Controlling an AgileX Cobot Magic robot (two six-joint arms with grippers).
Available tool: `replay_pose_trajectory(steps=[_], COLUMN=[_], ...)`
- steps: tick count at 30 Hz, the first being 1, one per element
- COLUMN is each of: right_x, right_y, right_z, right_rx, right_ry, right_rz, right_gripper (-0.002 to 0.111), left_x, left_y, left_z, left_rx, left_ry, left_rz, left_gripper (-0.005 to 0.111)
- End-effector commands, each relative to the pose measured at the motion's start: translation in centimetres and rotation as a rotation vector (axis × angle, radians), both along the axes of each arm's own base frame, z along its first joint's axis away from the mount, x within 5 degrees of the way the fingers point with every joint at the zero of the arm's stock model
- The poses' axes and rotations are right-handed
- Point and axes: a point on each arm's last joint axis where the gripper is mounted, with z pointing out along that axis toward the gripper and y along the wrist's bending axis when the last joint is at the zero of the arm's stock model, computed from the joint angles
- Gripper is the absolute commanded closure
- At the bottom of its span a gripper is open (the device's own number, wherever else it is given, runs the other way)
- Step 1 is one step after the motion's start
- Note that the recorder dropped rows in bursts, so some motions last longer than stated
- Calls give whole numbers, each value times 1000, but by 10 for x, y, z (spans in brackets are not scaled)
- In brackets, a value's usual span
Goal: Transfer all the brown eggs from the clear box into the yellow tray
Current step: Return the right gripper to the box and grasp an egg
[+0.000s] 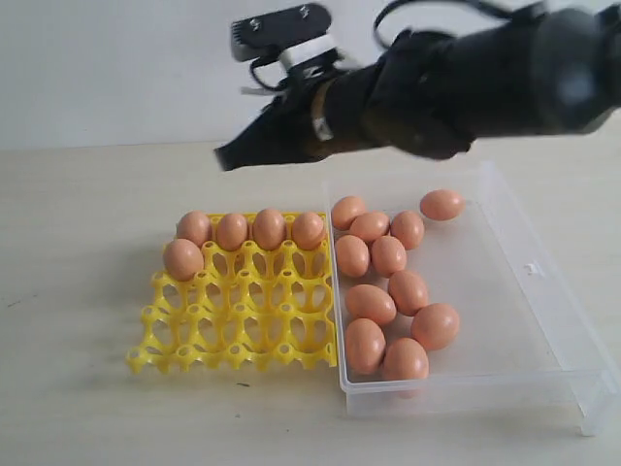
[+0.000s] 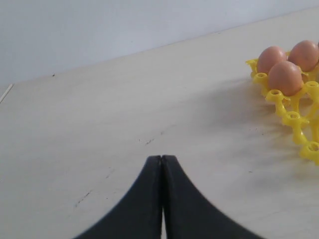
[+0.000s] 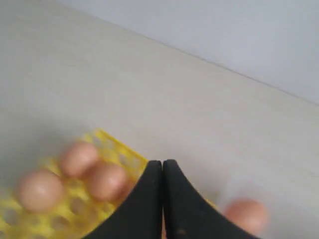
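Eleven brown eggs (image 1: 370, 303) lie loose in the clear box (image 1: 529, 320), bunched toward its left side, on the right of the tabletop (image 1: 78, 243). Just beside the box's left wall sits the yellow tray (image 1: 243, 335). It holds five more eggs: one in the left cup of the second row from the far edge, and four along the far row. Above the tray's far edge hangs the right claw (image 1: 225, 155), its fingers pressed together, pinching nothing and clear of the eggs. The left claw (image 2: 162, 158), seen only from its wrist, is likewise pressed together and empty over bare tabletop, apart from the tray's corner.
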Motion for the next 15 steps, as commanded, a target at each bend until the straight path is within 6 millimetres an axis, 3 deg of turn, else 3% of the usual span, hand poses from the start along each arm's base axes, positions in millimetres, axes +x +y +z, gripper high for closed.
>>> replay_pose_trajectory(steps=[1,3,8,12,15], right_x=[-23,-32,-39,-41,-37], right_y=[-66,-85,-110,-105,-92], right_z=[22,23,8,-6,-14], right_rx=[-281,-275,-248,-117,-12], right_ry=[293,445,593,625,631], right_rz=[-304,-376,-397,-342,-251], right_gripper=[108,108,101,88,72], left_x=[0,0,0,0,0], left_y=[0,0,0,0,0], left_z=[2,2,2,2,2], left_rx=[-4,-4,-4,-4,-4], left_ry=[-16,-16,-16,-16,-16], left_rz=[-1,-1,-1,-1,-1], left_gripper=[107,107,107,107,107])
